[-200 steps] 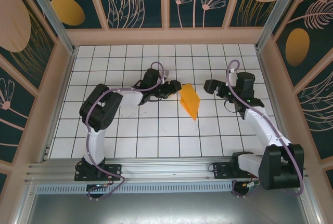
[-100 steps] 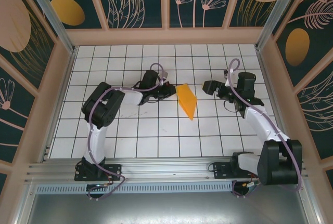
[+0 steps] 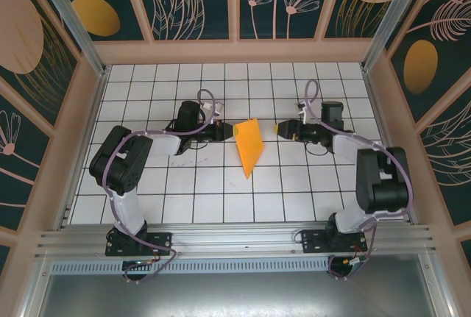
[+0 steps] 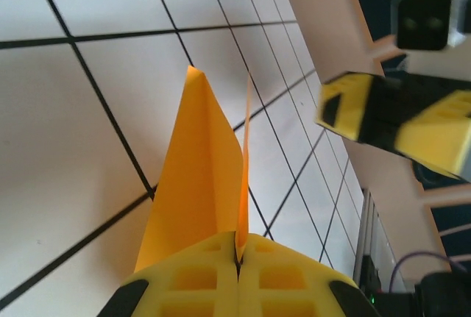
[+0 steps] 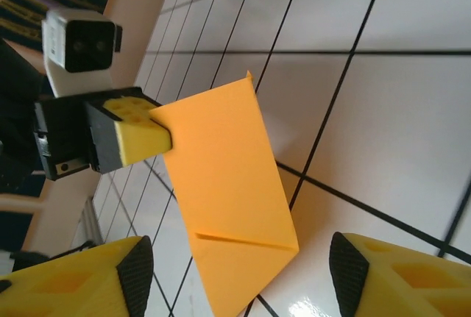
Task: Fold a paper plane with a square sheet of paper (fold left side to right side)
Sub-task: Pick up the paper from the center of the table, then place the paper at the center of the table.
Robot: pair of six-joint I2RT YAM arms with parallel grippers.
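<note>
Now, on the top camera I see the orange sheet a little past the middle of the tabletop. It is already narrow and creased, and its point looks to 6 o'clock. The left end effector is clamped on the sheet's corner at the 10 o'clock side. On its wrist camera the two pads meet with the thin edge pinched between them. The right end effector is moving at 3 o'clock of the sheet with its jaws apart, near the paper but, as far as I can tell, not touching it.

I judge we are in the left-to-right fold. For the next move I would carry the held edge toward 3 o'clock and lay it exactly on the opposite edge. The right fingers would then hold it down for the crease.
</note>
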